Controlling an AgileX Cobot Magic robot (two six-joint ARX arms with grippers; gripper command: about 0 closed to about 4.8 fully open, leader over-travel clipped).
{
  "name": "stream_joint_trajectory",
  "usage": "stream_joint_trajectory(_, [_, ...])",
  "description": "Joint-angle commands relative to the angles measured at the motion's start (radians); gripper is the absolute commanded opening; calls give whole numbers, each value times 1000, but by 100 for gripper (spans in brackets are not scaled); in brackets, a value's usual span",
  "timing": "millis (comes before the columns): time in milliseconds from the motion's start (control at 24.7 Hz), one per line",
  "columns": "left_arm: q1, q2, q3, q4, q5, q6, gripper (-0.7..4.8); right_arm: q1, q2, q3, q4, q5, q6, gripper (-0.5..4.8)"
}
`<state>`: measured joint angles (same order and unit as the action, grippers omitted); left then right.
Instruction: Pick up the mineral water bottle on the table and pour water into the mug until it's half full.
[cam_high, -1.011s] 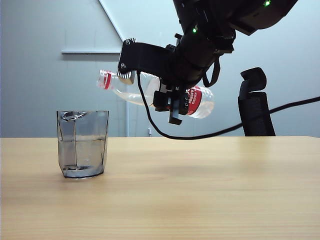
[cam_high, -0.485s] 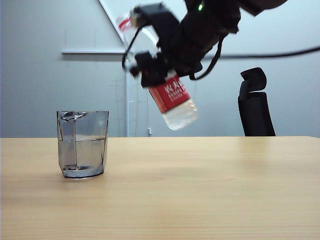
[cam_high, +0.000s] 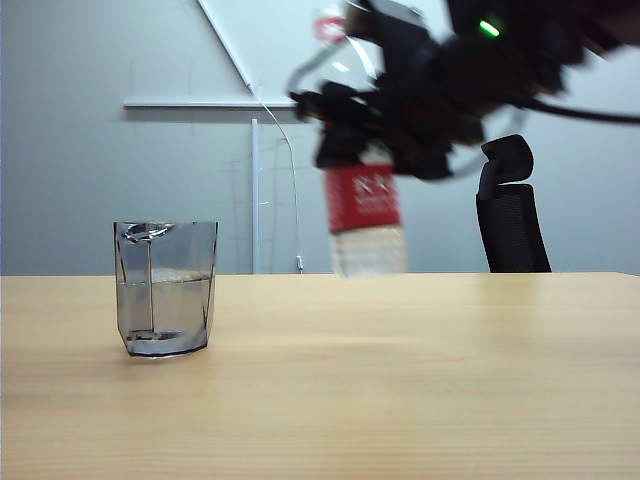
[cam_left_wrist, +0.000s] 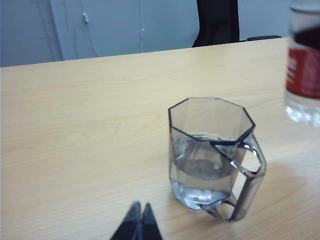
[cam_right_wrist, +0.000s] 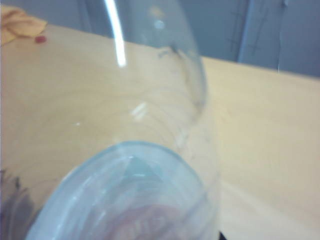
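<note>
The mineral water bottle (cam_high: 365, 215) hangs upright above the table (cam_high: 420, 380), its red neck ring at the top and its base just over the table's far edge. My right gripper (cam_high: 372, 135), a blurred dark mass, is shut round the bottle's upper body. In the right wrist view the clear bottle (cam_right_wrist: 150, 150) fills the frame and hides the fingers. The mug (cam_high: 165, 288) stands on the left, holding water (cam_high: 165, 305) to about half its height. My left gripper (cam_left_wrist: 138, 222) is shut and empty, just short of the mug (cam_left_wrist: 212, 155), with the bottle (cam_left_wrist: 303, 65) beyond.
A black office chair (cam_high: 512, 210) stands behind the table's far right edge. A grey wall with a white rail runs behind. A black cable trails from the right arm (cam_high: 600, 110) above the table.
The bottle has swung from nearly level, neck toward the mug, to upright. The right gripper carried it rightward, away from the mug. The mug and left gripper have stayed put.
</note>
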<state>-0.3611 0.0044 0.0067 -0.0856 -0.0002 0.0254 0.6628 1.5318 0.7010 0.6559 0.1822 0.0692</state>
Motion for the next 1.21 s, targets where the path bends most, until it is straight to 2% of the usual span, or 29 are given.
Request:
stream_joint_trajectory(40, [6,2,2,13,3,-3,-2,-71,-23,-126,222,1,172,249])
stream_joint_trajectory(243, [6,2,2,12,1,-3,-2,-145,-21,-226,300,-2,215,251])
stream_joint_trajectory(606, [6,2,2,12,1,-3,-2,-144,-20,-243,298,-50,101,251])
stream_joint_trajectory(1011, [6,2,2,12,1,-3,-2,-144,-21,-285,299,-50,98,252])
stream_joint_trajectory(1213, [6,2,2,12,1,-3,-2,-141,-21,-331,349,-51,98,252])
